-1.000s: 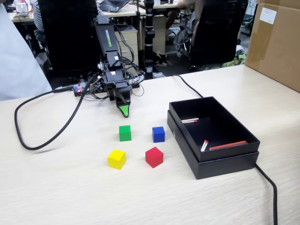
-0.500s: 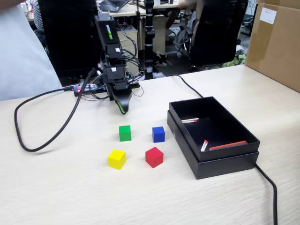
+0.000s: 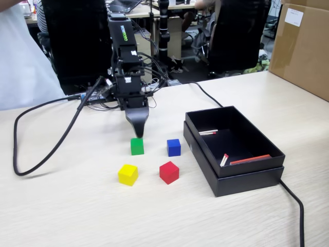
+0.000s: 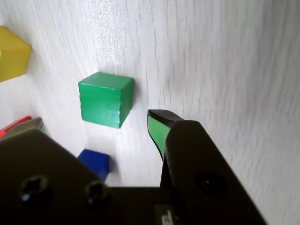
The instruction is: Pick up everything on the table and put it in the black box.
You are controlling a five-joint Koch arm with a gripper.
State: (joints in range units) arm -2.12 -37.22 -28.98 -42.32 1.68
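Observation:
Four cubes lie on the beige table [image 3: 72,216]: green [image 3: 136,146], blue [image 3: 174,147], yellow [image 3: 127,174] and red [image 3: 168,172]. My gripper [image 3: 138,131] points down just behind the green cube, its tip close above the table. In the wrist view the gripper [image 4: 96,118] is open, and the green cube [image 4: 104,98] sits just ahead of the gap, untouched by either jaw. The blue cube [image 4: 96,161] and yellow cube [image 4: 11,51] also show there. The black box [image 3: 241,180] stands right of the cubes.
Thin red-and-white sticks [image 3: 208,132] lie inside the box. A brown carton [image 3: 303,46] stands at the far right. One black cable [image 3: 31,154] loops across the table on the left, and another [image 3: 294,203] runs from the box's right corner.
The arm has reached forward and down, bringing the gripper from well behind the cubes to just behind the green one. The cubes have not moved.

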